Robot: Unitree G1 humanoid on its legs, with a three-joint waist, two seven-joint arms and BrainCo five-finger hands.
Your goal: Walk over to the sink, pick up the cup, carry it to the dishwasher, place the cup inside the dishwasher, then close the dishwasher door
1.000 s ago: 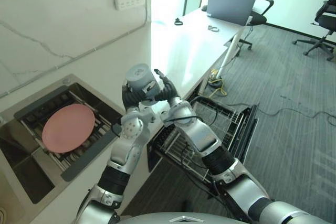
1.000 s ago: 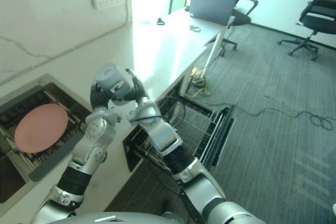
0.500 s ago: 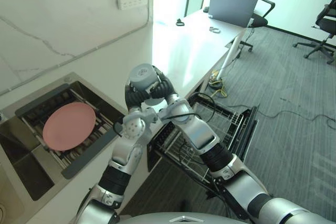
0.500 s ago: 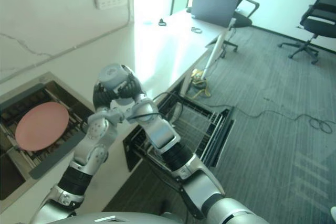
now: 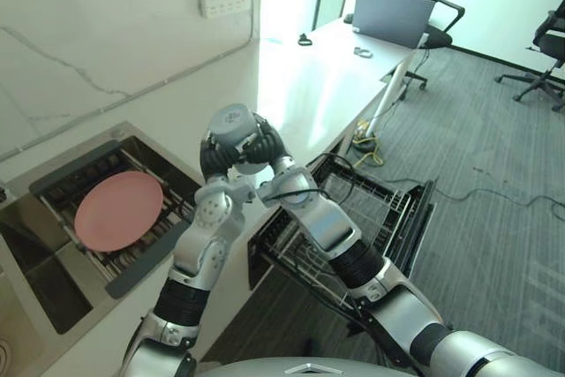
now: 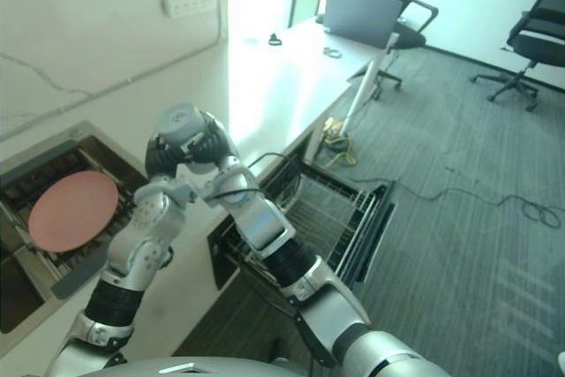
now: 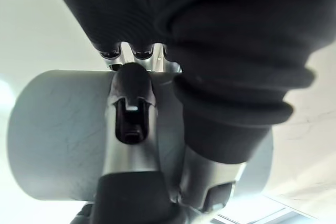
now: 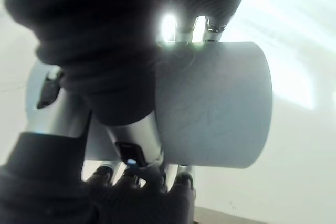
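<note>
1. The pale grey cylindrical cup (image 5: 231,121) was held up in the air over the edge of the white stone countertop (image 5: 309,86), caught between both hands.
2. The left hand (image 5: 212,158) was clamped on it — fingers and thumb curled round its wall.
3. The right hand (image 5: 265,144) gripped it from the opposite side, its fingers wrapped round it as well.
4. To the left lay the sunken dark sink (image 5: 66,176), a round pink plate (image 5: 117,210) resting on its rack.
5. Below the hands, the open dishwasher's wire rack (image 5: 380,209) stood pulled out over the grey carpet (image 5: 494,147).
</note>
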